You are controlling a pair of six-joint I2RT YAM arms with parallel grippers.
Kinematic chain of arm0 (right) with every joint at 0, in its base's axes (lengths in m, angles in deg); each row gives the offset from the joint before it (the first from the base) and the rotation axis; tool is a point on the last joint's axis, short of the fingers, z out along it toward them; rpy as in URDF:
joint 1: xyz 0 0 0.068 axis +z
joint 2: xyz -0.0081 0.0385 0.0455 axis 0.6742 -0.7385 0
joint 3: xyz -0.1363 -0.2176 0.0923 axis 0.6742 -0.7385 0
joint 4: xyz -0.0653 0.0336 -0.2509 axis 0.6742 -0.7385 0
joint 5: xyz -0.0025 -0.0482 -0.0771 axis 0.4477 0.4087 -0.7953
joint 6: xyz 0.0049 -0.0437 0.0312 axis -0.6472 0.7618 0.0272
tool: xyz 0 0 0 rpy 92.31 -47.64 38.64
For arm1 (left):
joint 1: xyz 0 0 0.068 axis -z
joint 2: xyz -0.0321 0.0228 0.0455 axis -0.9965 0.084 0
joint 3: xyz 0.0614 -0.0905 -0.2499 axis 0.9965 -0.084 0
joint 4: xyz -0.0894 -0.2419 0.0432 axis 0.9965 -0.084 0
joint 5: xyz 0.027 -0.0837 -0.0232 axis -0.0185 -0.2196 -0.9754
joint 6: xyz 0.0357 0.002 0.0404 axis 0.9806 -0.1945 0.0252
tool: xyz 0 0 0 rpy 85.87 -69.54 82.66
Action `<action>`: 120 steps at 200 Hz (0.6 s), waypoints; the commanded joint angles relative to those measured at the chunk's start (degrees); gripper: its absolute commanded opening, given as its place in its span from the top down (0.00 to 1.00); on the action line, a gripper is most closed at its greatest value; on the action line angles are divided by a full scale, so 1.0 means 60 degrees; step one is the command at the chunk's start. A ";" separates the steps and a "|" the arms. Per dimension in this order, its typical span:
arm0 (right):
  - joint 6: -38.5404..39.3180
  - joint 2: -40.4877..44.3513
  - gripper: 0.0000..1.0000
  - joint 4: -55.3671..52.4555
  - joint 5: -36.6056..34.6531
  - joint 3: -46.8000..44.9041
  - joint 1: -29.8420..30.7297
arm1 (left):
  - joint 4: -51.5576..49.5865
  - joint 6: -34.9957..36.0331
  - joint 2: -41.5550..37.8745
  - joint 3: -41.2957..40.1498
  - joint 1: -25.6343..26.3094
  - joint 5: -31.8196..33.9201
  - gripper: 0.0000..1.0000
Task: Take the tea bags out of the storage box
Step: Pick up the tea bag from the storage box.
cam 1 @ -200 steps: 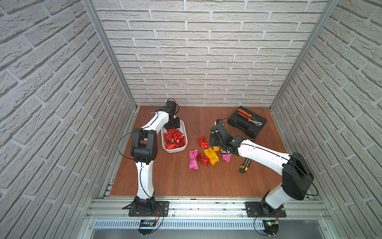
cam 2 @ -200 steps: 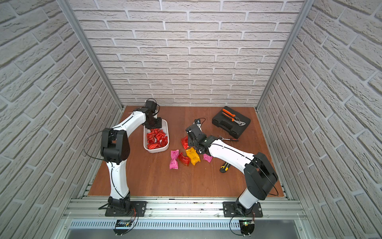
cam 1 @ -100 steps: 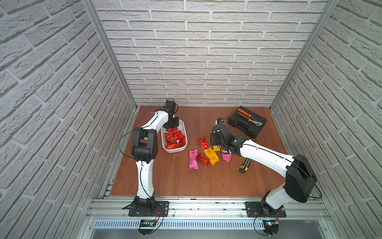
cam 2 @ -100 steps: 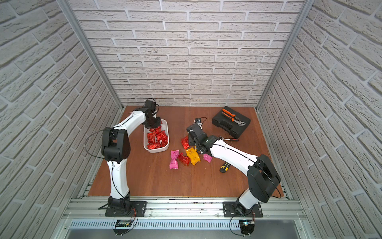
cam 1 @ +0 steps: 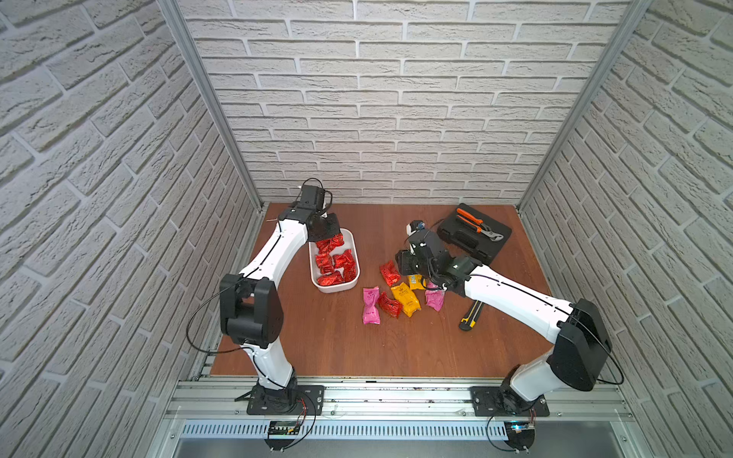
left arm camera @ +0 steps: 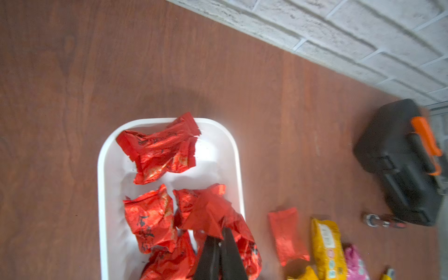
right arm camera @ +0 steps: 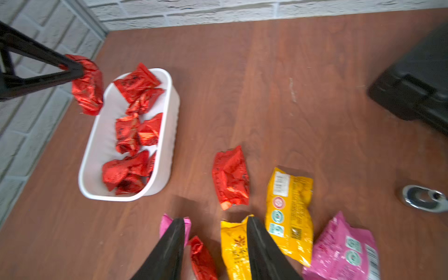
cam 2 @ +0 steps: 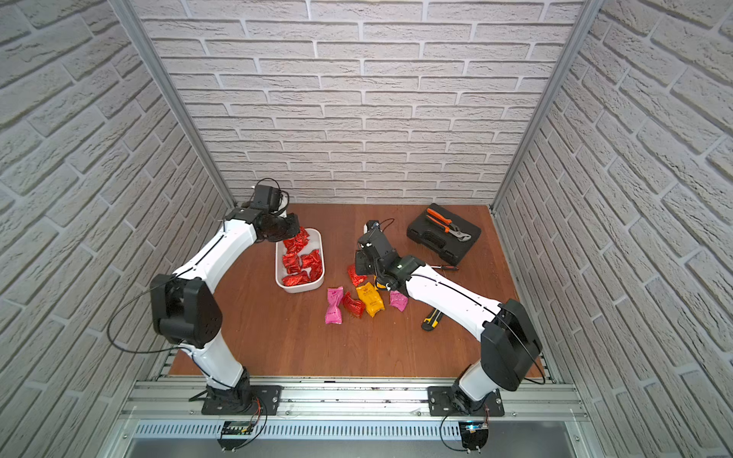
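Tea bags (cam 1: pixel 331 263) mostly lie in the storage box (cam 1: pixel 335 289) near the far left corner of the table (cam 1: pixel 317 337); several lie loose mid-table. The left gripper (right arm camera: pixel 78 70), clamped on the edge of one red tea bag (right arm camera: pixel 88 89), holds it above the box; slick foil could slip back in. The right gripper (right arm camera: pixel 215 220) hangs half-open, empty.

Tea bags (cam 1: pixel 332 261) lie in storage box (cam 1: pixel 337 288), others beside.
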 commanded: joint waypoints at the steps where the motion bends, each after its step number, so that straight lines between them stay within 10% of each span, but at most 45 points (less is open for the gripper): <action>1: -0.0243 -0.0435 0.53 0.0881 0.1390 0.0582 0.0090 | 0.0981 -0.1318 -0.0431 -0.0596 0.0212 -0.1096 1.00; 53: -0.1454 -0.2025 0.52 0.1579 0.3328 0.1910 0.0158 | 0.1216 -0.2101 -0.0786 -0.1150 0.1055 -0.1222 1.00; 120: -0.1544 -0.2797 0.56 0.1453 0.2640 0.2456 0.0176 | 0.1406 -0.2409 -0.0810 -0.1358 0.1083 -0.1426 1.00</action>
